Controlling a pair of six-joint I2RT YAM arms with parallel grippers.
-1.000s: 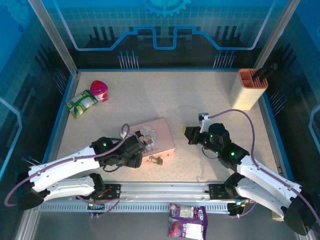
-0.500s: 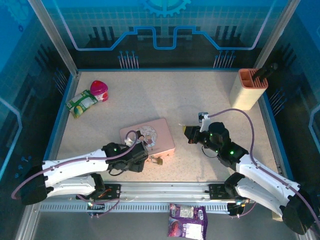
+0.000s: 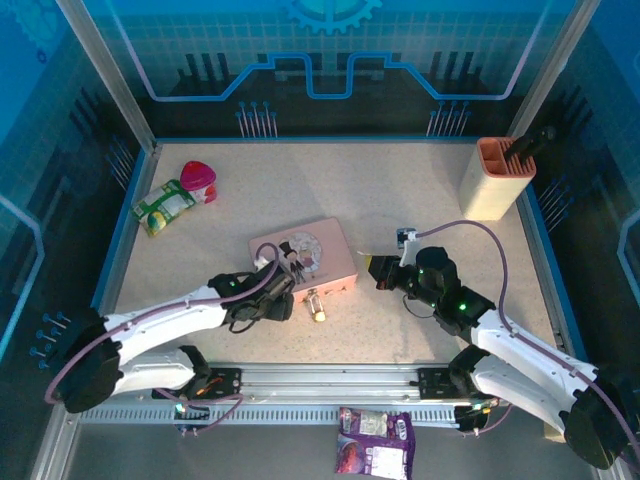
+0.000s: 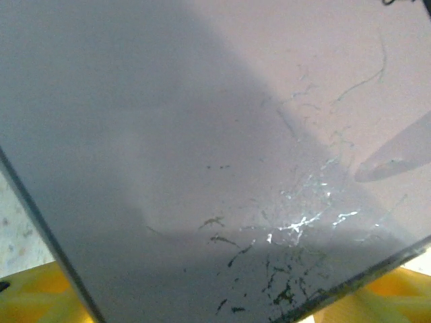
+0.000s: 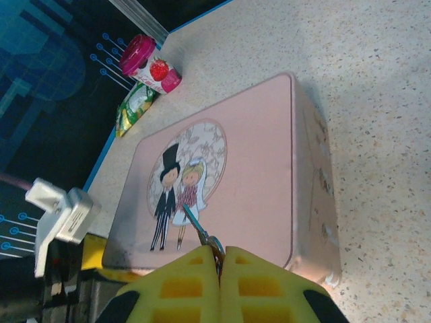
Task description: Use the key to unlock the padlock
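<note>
The pink illustrated tin (image 3: 305, 257) lies mid-table, and the tiny brass padlock (image 3: 318, 304) hangs off its near side. My left gripper (image 3: 281, 295) is at the tin's near-left corner. In the left wrist view the tin's surface (image 4: 222, 134) is pressed close, and that corner sits between the yellow fingers (image 4: 27, 296), which stand wide apart. My right gripper (image 3: 376, 268) hovers just right of the tin. In the right wrist view the right gripper (image 5: 220, 256) is shut on the key (image 5: 199, 232), whose thin blade points out over the tin's lid (image 5: 249, 168).
A strawberry cup (image 3: 198, 180) and a green packet (image 3: 163, 207) lie at the back left. A tan holder (image 3: 497, 177) stands at the back right. A purple packet (image 3: 375, 437) lies below the front rail.
The tin has slid away from the front edge, with my left gripper following along its near-left corner. The padlock now hangs clear at the front. The right arm has stayed put.
</note>
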